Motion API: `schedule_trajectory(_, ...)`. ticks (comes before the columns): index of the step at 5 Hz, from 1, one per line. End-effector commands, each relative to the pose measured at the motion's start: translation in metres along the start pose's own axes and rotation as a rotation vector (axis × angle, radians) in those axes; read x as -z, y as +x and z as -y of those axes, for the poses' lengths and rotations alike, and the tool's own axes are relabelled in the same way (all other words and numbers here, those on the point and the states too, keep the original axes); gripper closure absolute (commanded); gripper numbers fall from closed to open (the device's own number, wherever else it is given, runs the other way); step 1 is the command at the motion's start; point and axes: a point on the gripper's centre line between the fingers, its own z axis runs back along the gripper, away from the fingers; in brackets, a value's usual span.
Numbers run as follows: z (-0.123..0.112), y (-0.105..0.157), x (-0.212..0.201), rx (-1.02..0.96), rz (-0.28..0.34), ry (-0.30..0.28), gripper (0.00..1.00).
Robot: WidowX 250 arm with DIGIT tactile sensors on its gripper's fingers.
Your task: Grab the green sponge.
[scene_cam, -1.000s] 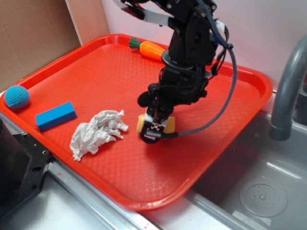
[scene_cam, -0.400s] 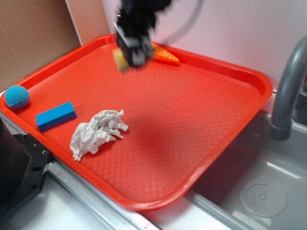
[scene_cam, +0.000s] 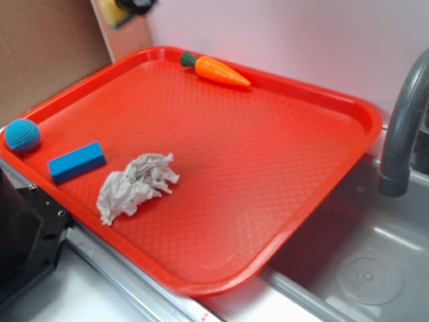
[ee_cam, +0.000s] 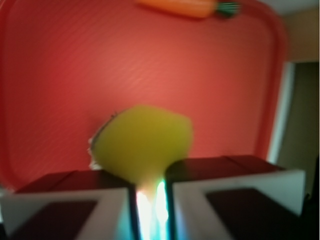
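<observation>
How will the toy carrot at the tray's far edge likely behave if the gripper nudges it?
The carrot looks round-bodied and tapered, so it would probably roll, curving around its pointed tip. It lies beside the tray rim, which would likely stop it. Its smooth skin suggests a slippery, light toy.

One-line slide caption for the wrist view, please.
Pincer shut on the green sponge, lifted above the red tray, toy carrot at its far rim.

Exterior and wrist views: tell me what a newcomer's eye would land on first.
The big red tray fills the exterior view, with an orange toy carrot at its far edge and crumpled white paper beside a blue block near its front left. In the wrist view, a blurred yellow sponge sits pinched between the jaws of the gripper, high above the tray.
</observation>
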Motion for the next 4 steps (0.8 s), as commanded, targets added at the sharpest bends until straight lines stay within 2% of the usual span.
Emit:
schedule_trajectory(1, -0.014, -0.036, -0.002, -0.151, 0.157, 0.04, 1.0)
schedule_trajectory(3, -0.017, -0.034, -0.001, -0.129, 0.182, -0.006, 1.0)
schedule_trajectory(4, -0.005, -0.03, 0.006, -0.102, 0.146, -0.005, 1.0)
